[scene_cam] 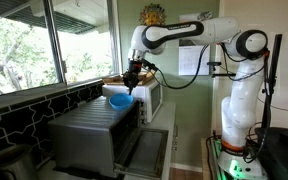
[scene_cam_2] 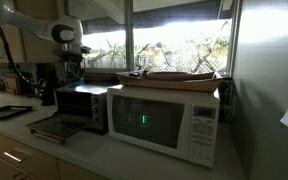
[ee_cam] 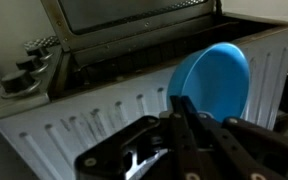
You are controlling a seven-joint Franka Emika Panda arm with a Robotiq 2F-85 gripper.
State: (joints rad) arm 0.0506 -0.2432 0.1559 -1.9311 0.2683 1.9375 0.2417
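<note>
A blue bowl (ee_cam: 214,80) sits tilted over the back corner of a silver toaster oven (ee_cam: 74,115). It also shows in an exterior view (scene_cam: 119,100). My gripper (ee_cam: 181,105) is just above the oven's ribbed top. Its two black fingers are pressed together at the bowl's near rim and seem to pinch it. In an exterior view the gripper (scene_cam: 133,85) hangs straight down onto the bowl, above the oven (scene_cam: 89,130). In an exterior view the gripper (scene_cam_2: 72,65) is above the oven (scene_cam_2: 82,105), and a bit of the bowl shows below it.
The oven door (scene_cam: 144,150) hangs open towards the front. A white microwave (scene_cam_2: 169,120) with things piled on top stands right beside the oven. The oven's knobs (ee_cam: 24,70) are at the right. A window runs behind the counter. A dark tray (scene_cam_2: 6,112) lies on the counter.
</note>
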